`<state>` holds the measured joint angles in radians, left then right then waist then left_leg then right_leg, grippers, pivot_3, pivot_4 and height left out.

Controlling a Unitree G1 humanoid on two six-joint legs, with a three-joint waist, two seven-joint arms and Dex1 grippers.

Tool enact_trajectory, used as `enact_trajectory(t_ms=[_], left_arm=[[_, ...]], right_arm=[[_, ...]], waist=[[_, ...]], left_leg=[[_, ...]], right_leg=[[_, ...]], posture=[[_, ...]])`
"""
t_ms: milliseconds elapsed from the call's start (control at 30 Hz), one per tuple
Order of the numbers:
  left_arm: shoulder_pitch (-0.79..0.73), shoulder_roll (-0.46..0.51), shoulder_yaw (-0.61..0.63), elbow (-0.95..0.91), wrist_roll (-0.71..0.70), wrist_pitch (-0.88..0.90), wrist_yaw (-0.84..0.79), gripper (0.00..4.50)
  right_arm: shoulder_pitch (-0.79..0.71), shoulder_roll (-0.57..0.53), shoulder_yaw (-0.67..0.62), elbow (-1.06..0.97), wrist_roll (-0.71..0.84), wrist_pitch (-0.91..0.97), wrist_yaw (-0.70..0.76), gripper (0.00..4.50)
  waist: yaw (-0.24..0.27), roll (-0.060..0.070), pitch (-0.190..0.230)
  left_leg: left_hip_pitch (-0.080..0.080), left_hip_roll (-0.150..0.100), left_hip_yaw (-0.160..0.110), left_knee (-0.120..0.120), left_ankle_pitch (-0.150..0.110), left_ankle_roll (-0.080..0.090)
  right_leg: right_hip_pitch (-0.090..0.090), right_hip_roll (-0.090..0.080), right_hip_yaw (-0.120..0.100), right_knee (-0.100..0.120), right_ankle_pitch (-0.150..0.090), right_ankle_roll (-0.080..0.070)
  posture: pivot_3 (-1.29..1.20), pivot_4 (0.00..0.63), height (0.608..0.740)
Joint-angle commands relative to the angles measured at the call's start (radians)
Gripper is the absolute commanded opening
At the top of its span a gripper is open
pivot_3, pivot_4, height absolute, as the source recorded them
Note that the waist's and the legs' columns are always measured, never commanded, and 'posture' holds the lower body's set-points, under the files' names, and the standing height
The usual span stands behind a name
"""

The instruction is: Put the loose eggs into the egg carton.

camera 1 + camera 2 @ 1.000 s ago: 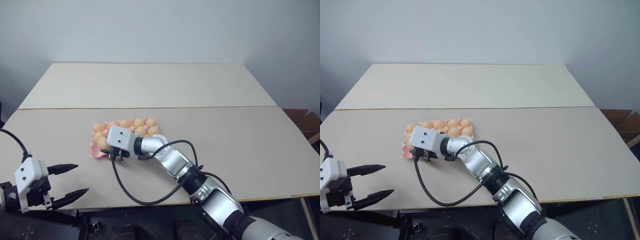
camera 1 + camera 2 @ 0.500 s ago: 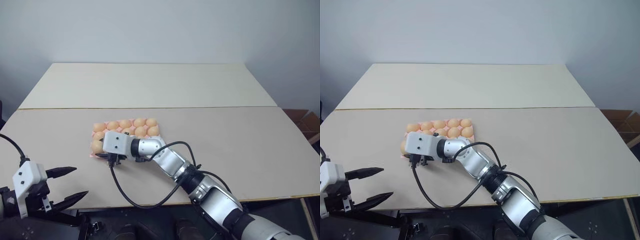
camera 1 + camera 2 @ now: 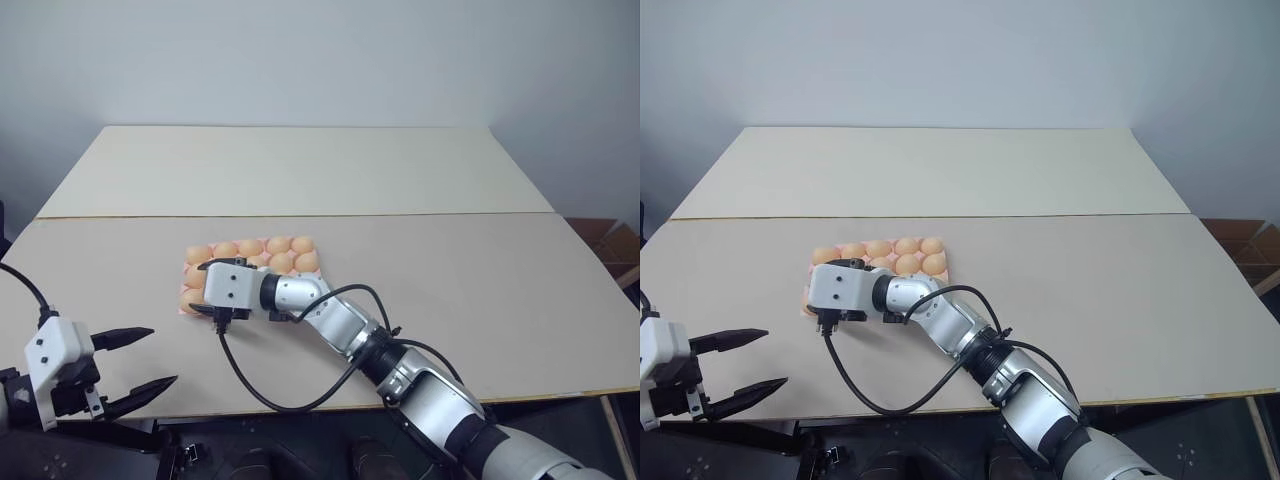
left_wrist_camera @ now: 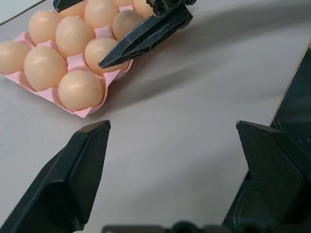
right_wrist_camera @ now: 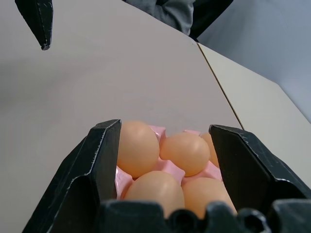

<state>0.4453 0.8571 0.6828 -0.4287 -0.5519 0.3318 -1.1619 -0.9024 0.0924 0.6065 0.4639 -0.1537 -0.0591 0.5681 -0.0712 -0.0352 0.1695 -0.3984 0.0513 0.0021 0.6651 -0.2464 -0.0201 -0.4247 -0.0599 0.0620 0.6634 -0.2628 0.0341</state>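
The egg carton (image 4: 77,61) is a pale-pink moulded tray lying left of centre on the table, with several tan-orange eggs (image 3: 265,246) in its cups. Every egg I see sits in a cup, so there are no loose eggs in view. My right gripper (image 3: 203,288) lies level over the carton's left end, pointing left. It is open, and its fingers (image 5: 104,145) straddle the nearest eggs (image 5: 138,148) without pinching one. My left gripper (image 3: 160,357) hangs open and empty near the table's front left edge, apart from the carton.
The tabletop (image 3: 450,270) is two pale boards joined by a seam across the middle. A black cable (image 3: 260,395) from my right arm loops over the table in front of the carton. A cardboard box (image 3: 612,245) stands beyond the right edge.
My right gripper has rolled level and spread its fingers over the carton's left end. The left gripper has stayed where it was.
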Motion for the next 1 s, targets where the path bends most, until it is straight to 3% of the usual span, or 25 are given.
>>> enact_trajectory(t_ms=[33, 300, 633, 733, 1000], left_arm=[[-0.011, 0.011, -0.004, 0.0, -0.003, -0.011, -0.007, 4.5], [-0.04, 0.005, -0.007, -0.003, -0.021, -0.021, -0.015, 4.5], [-0.133, 0.018, -0.05, 0.015, -0.038, -0.023, -0.037, 4.5], [-0.164, 0.032, -0.066, 0.049, -0.019, -0.046, -0.054, 4.5], [-0.212, 0.057, -0.071, 0.101, -0.01, -0.079, -0.072, 4.5]], right_arm=[[-0.04, 0.096, -0.012, -0.095, 0.012, 0.004, 0.01, 3.43], [0.044, -0.037, -0.078, -0.397, 0.099, 0.174, 0.121, 3.43], [0.212, -0.517, -0.243, -0.718, 0.219, 0.304, 0.399, 3.43], [0.293, -0.663, -0.346, -0.795, 0.277, 0.358, 0.459, 3.43], [0.508, -0.913, -0.593, -0.893, 0.424, 0.388, 0.546, 3.43]], waist=[[-0.001, 0.0, 0.0], [0.002, 0.0, 0.0], [0.027, -0.003, -0.002], [0.024, -0.001, -0.001], [0.028, -0.001, -0.001]], left_leg=[[0.0, 0.0, 0.0, 0.0, 0.0, 0.0], [0.0, 0.0, 0.0, 0.0, 0.0, 0.0], [0.0, 0.0, -0.001, 0.0, 0.0, 0.0], [0.0, 0.0, 0.0, -0.001, 0.0, 0.0], [0.001, -0.001, 0.0, -0.001, 0.0, 0.0]], right_leg=[[0.0, 0.0, 0.0, 0.0, 0.0, 0.0], [0.0, 0.0, 0.0, 0.0, 0.0, 0.0], [0.002, 0.0, -0.002, -0.003, 0.0, 0.0], [0.001, 0.001, 0.0, -0.002, 0.0, 0.0], [0.003, 0.001, 0.0, -0.004, 0.0, 0.0]], posture=[[0.0, 0.15, 0.74], [0.0, 0.15, 0.74], [0.0, 0.15, 0.74], [0.0, 0.15, 0.74], [0.0, 0.15, 0.74]])
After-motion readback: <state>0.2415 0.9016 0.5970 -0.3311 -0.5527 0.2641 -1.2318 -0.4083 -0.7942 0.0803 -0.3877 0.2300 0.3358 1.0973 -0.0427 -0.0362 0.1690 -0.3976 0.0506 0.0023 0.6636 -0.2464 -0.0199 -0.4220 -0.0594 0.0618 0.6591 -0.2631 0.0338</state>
